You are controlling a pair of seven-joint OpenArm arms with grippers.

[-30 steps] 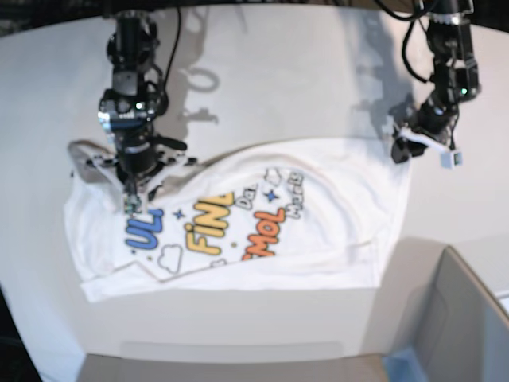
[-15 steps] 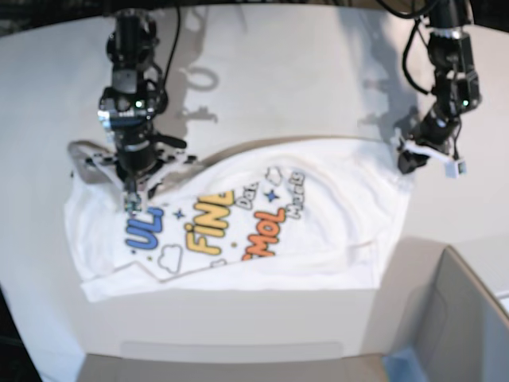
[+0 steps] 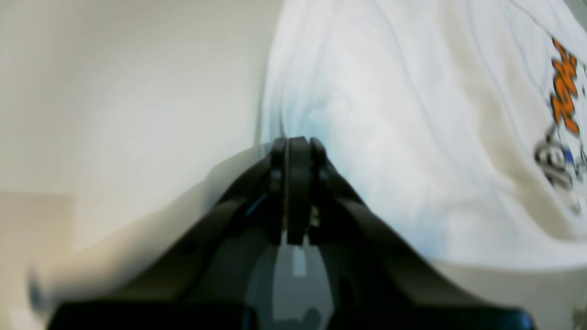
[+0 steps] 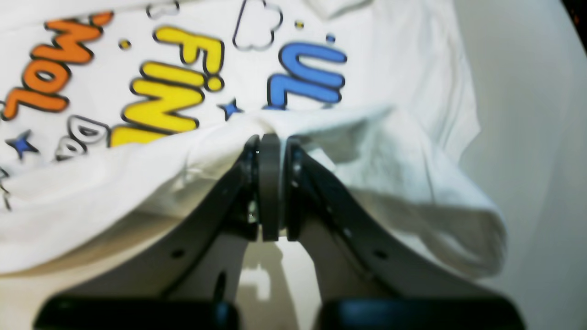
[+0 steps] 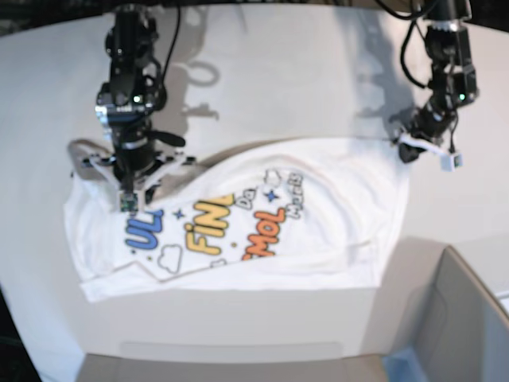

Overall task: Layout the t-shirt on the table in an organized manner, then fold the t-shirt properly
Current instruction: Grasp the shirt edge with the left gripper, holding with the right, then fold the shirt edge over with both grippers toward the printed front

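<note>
The white t-shirt [image 5: 318,231] lies crumpled on the table [image 5: 278,79], its blue, yellow and orange lettering facing up. In the base view my right gripper [image 5: 129,200] stands at the left, shut on a raised fold of cloth just above the blue letters. The right wrist view shows that gripper [image 4: 270,137] pinching the t-shirt [image 4: 390,151] fold. At the shirt's upper right corner my left gripper [image 5: 403,151] is shut on the cloth, above the table. In the left wrist view this gripper [image 3: 297,140] is shut on the t-shirt [image 3: 390,114] edge, with creases running into its tips.
A grey box corner [image 5: 469,318] rises at the bottom right, close to the shirt's lower right hem. Bare tabletop lies just below the shirt. Bare tabletop [image 3: 114,91] lies beyond the shirt's right edge.
My left gripper has gone from open to shut at the shirt's upper right corner. The right gripper stays where it was, still holding its fold.
</note>
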